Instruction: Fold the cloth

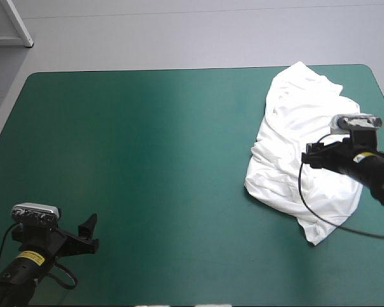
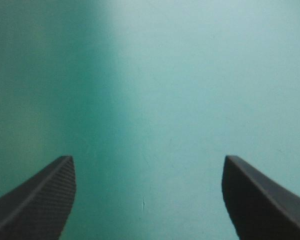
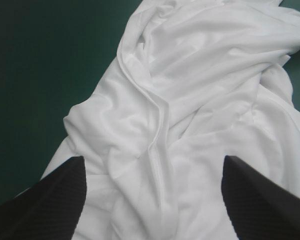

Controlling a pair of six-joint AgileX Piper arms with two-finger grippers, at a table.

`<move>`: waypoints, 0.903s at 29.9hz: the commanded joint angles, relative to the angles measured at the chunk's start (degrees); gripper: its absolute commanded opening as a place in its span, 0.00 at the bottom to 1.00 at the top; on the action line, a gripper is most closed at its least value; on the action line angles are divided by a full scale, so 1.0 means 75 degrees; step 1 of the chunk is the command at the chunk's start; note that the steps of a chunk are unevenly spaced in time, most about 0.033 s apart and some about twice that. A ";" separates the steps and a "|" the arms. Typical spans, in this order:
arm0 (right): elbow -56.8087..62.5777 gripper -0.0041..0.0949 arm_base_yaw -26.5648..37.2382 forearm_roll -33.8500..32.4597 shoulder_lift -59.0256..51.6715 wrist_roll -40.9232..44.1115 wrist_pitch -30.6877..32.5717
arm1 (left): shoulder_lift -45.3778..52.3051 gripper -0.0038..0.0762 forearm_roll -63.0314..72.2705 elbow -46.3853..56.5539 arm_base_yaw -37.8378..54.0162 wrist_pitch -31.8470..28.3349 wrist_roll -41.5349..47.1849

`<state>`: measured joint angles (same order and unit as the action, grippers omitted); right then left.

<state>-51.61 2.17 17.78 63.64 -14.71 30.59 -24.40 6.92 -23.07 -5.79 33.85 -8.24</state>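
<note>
The white T-shirt (image 1: 297,137) lies crumpled in a long heap on the right side of the table, from the far right corner down toward the front. My right gripper (image 1: 310,155) hovers over its middle, open, and the wrinkled T-shirt (image 3: 190,100) fills the space between and ahead of its fingers (image 3: 50,200). At the front left corner, far from the shirt, my left gripper (image 1: 89,233) stands open above bare teal-green cover (image 2: 155,100), nothing between its fingers (image 2: 40,200).
The teal-green table (image 1: 147,147) is bare from the left edge across the middle. Its far edge runs close behind the shirt's top. The shirt's right side lies near the table's right edge.
</note>
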 commanded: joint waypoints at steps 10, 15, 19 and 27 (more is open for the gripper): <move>-0.2984 0.74 0.0001 -0.0625 0.4349 0.0519 0.0001 | -0.0049 0.78 -0.0158 -0.2199 -0.0002 0.0686 0.0037; -0.3773 0.74 0.0001 -0.1371 0.5337 0.1144 0.0446 | -0.0049 0.78 -0.0158 -0.2512 -0.0002 0.0737 0.0037; -0.3878 0.74 0.0001 -0.1932 0.5714 0.1561 0.0406 | -0.0049 0.78 -0.0158 -0.2535 -0.0002 0.0782 -0.0102; -0.3878 0.27 -0.0358 -0.1933 0.6295 0.1179 -0.0154 | -0.0049 0.78 -0.0158 -0.2535 -0.0002 0.0916 -0.0102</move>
<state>-79.81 1.10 3.16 111.10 -4.11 32.56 -24.34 5.47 -40.23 -5.79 44.00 -9.09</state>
